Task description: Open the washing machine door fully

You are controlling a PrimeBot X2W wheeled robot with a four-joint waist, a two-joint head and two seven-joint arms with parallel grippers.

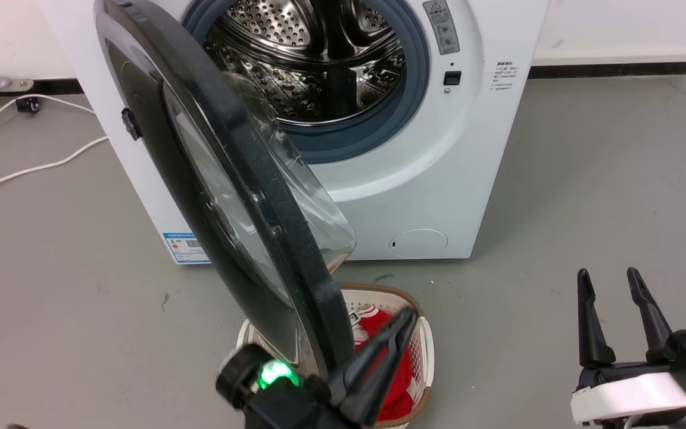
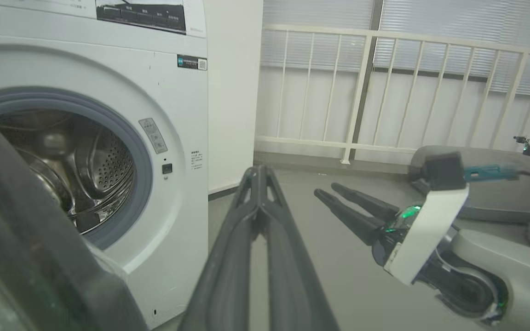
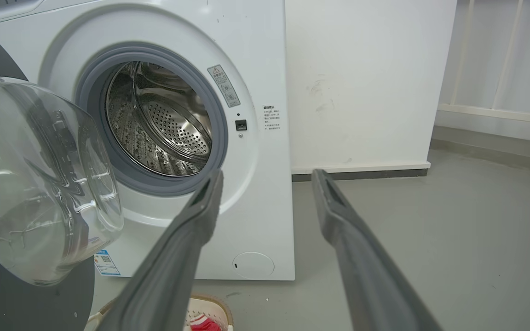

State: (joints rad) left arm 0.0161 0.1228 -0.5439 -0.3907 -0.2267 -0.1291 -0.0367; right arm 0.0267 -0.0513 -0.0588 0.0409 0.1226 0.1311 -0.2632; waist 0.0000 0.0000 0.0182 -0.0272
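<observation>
Pale lattice-walled plastic laundry basket (image 1: 425,348) holding red cloth (image 1: 373,325) on grey floor (image 1: 557,208); white cable (image 1: 21,173) towards floor's left edge.

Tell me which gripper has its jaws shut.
The left gripper, low beside the washing machine door: jaws pressed together. The right gripper has jaws apart.

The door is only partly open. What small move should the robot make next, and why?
Probably sweep the shut left hand leftward against the washing machine door: it lies on the door's inner side, by its free edge, and the door juts straight out.
</observation>
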